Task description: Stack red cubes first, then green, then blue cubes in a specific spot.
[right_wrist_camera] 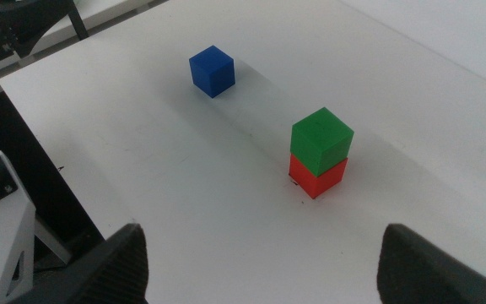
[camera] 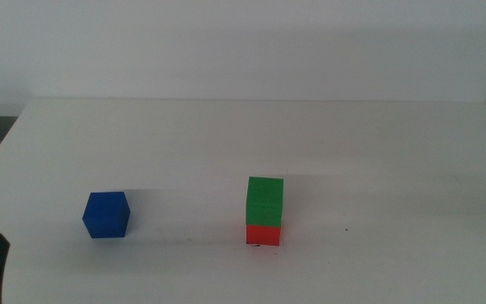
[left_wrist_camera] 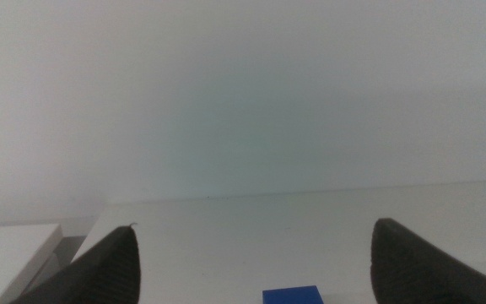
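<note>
Stack so far: the green cube (camera: 265,200) sat squarely on the red cube (camera: 263,234), 2 of 3 levels done, well off to the right of the left pincer and ahead of the right one.
Marked spot: hidden under the red cube; only a faint dark speck showed at its base, too small to read.
Blue cube: the blue cube (camera: 106,214) stood alone on the white table (camera: 378,152), well apart from the stack, just ahead of and between the left pincer's jaws in the left wrist view.
Left pincer: the left pincer (left_wrist_camera: 251,262) waited well above the table, jaws spread wide with nothing between them.
Right pincer: the right pincer (right_wrist_camera: 260,262) hung back above the table, jaws also spread wide and empty, the stack ahead of it.
Handling, as a judgement: the blue cube looked light, rigid and plain-faced, probably a little slick, so not fragile.
Where to hold: 2 opposite vertical faces, near mid-height, jaws square to them so it would not twist.
Risk: a 2-cube stack looked easy to nudge; setting the 3rd down called for a level, centred release.
</note>
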You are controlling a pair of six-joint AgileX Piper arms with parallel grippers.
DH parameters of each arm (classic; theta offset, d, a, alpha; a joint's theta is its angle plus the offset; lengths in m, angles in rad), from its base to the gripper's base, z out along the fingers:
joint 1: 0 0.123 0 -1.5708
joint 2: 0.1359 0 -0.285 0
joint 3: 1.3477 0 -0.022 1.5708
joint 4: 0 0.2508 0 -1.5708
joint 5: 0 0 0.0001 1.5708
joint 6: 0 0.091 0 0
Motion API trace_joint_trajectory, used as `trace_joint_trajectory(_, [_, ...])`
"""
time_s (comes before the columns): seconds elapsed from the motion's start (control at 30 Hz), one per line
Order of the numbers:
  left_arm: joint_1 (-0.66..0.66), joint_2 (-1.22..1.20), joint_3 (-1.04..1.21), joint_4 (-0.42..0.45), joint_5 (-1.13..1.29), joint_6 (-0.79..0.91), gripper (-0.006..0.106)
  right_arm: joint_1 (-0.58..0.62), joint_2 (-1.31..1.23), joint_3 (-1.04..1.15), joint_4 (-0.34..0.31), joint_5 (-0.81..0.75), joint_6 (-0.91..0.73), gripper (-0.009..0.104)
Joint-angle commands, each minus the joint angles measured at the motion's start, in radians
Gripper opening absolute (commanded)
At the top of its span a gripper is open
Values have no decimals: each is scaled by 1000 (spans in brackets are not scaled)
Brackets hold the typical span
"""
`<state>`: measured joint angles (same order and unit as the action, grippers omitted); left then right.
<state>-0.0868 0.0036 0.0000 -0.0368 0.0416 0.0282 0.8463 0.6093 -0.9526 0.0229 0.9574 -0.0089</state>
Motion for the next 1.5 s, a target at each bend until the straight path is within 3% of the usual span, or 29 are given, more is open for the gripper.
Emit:
trace_joint_trajectory(0.0, [-4,-4,0,7,-11,-1,94,1,-3,5,-9,-15,-8,84])
trace_joint_trajectory(0.1, [-1,111,-110,7,126,-1,94,1,-3,5,-9,-15,-8,84])
trace_joint_trajectory(0.23, [-10,443,-494,-15,499,-1,94,1,-3,5,-9,-15,-8,84])
trace_joint_trajectory(0.37, [-10,725,-832,-120,855,2,94,1,-3,5,-5,-15,-8,84])
trace_joint_trajectory(0.53, [-10,990,-1059,-119,1117,-3,94,1,-3,5,-5,-15,-8,84])
trace_joint_trajectory(0.7, [-10,1185,-1080,-174,983,71,94,1,-3,5,-5,-15,-8,84])
trace_joint_trajectory(1.47, [-13,1723,-1080,-158,696,-28,94,1,-3,5,-9,-15,-8,84])
